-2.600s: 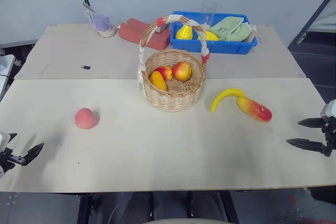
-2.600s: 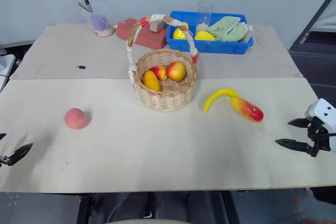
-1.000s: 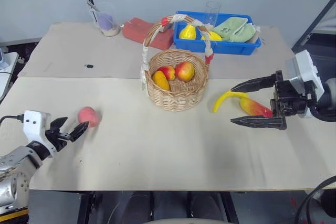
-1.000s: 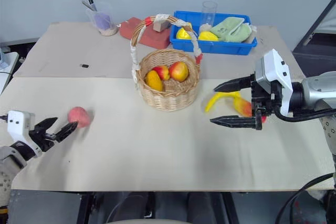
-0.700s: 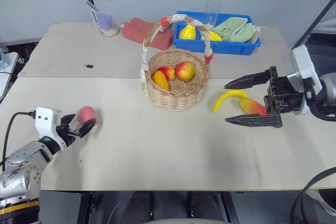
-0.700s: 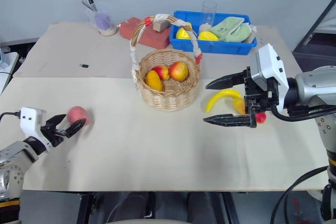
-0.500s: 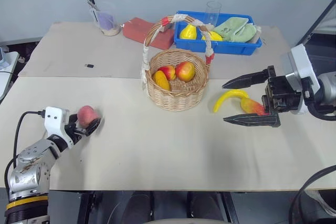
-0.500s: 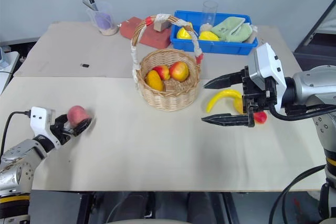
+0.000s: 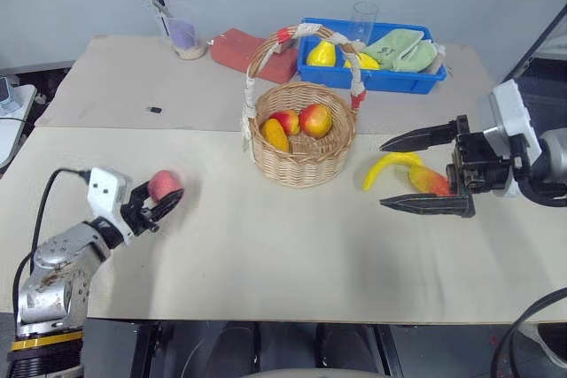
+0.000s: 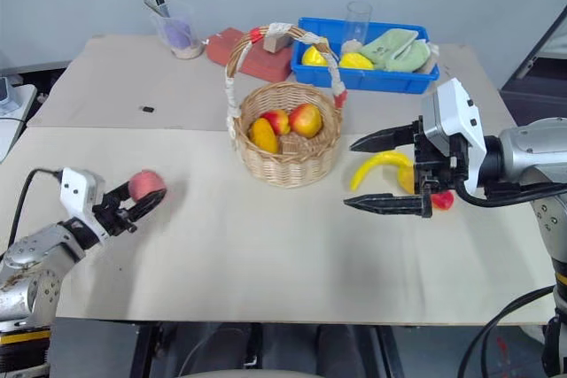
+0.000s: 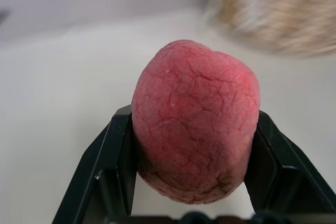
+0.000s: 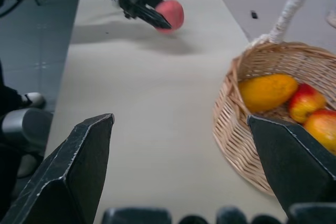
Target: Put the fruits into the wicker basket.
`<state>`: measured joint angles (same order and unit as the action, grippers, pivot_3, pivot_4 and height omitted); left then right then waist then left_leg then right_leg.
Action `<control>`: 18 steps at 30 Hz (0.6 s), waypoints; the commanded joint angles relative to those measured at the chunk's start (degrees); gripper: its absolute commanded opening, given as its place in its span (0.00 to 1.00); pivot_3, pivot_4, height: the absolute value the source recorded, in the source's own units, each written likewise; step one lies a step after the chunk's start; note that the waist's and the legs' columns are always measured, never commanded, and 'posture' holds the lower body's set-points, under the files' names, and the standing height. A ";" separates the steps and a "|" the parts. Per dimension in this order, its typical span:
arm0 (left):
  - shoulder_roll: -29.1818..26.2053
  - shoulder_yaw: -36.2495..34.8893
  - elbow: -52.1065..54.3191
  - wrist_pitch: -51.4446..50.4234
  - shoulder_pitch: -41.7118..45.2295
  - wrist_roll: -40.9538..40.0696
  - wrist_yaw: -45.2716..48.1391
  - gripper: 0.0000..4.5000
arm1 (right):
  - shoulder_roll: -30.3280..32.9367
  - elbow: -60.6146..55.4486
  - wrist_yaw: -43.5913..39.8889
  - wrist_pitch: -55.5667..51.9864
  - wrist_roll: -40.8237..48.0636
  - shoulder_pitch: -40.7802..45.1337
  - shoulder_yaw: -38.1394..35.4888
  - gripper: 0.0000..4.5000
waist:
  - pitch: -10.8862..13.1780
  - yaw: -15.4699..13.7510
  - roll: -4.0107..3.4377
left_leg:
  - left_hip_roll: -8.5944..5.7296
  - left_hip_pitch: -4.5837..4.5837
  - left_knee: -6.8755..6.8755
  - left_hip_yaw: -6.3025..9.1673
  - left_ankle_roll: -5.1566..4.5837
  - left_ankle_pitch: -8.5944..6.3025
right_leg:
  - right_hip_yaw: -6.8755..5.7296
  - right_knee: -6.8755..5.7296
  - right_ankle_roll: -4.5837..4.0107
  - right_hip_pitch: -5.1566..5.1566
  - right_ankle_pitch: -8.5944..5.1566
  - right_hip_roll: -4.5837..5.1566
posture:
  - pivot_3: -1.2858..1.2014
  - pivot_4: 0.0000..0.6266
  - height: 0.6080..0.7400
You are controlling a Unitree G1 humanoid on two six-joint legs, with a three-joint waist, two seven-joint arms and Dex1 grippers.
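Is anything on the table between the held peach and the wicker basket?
No. In the left eye view, bare table separates the peach, held by the left gripper, from the basket.

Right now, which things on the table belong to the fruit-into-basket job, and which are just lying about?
Part of the job: peach held in the left claw; banana; mango; wicker basket; open right claw.

Lying about: blue bin with yellow fruits and green cloth; clear glass; red block; plastic cup.
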<state>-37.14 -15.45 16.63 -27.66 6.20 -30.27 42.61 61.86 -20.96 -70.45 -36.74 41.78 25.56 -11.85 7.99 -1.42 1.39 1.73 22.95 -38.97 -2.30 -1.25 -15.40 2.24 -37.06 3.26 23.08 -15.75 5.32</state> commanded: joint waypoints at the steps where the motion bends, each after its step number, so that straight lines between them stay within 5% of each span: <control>1: -0.34 4.07 7.67 -3.91 5.89 -3.79 0.20 0.48 | 1.24 -1.44 1.80 -0.72 0.79 -0.75 -4.45 1.00 | 0.00 0.19 0.00 | -0.01 -0.01 0.00 -0.01 0.00 0.00 | 0.02 0.00 0.01 -0.01 0.00 0.00 | 0.52 0.24 1.00; 4: 3.94 12.39 6.22 -4.40 17.16 -1.13 -1.26 0.48 | 0.98 -2.23 3.99 -1.22 0.72 -2.89 -6.62 1.00 | 0.00 0.34 0.00 | -0.04 -0.06 0.01 -0.01 -0.02 0.00 | 0.04 -0.03 0.01 -0.05 0.00 -0.10 | 0.52 0.24 1.00; 14: 16.11 24.00 -15.86 9.74 33.96 14.75 -5.00 0.48 | -0.03 -4.67 8.11 -1.78 1.80 -6.40 -9.13 1.00 | -0.01 0.67 0.00 | -0.13 0.05 -0.21 0.00 -0.07 0.02 | 0.14 0.01 0.01 -0.01 0.00 -0.35 | 0.52 0.24 1.00; 18: 18.28 23.83 -19.43 13.02 35.68 17.02 -5.95 0.91 | -0.79 -4.88 9.92 -1.18 1.62 -7.53 -10.03 1.00 | -0.01 0.74 0.00 | -0.12 0.09 -0.21 0.00 -0.09 0.01 | 0.15 -0.04 0.02 -0.01 0.01 -0.35 | 0.52 0.24 1.00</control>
<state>-19.07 8.87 -3.01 -17.17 40.20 -14.47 37.05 61.27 -24.48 -61.51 -38.20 42.94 18.05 -19.20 7.98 -0.68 1.39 1.62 23.06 -39.19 -2.29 -1.34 -15.39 2.39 -37.11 3.29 23.08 -15.74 4.97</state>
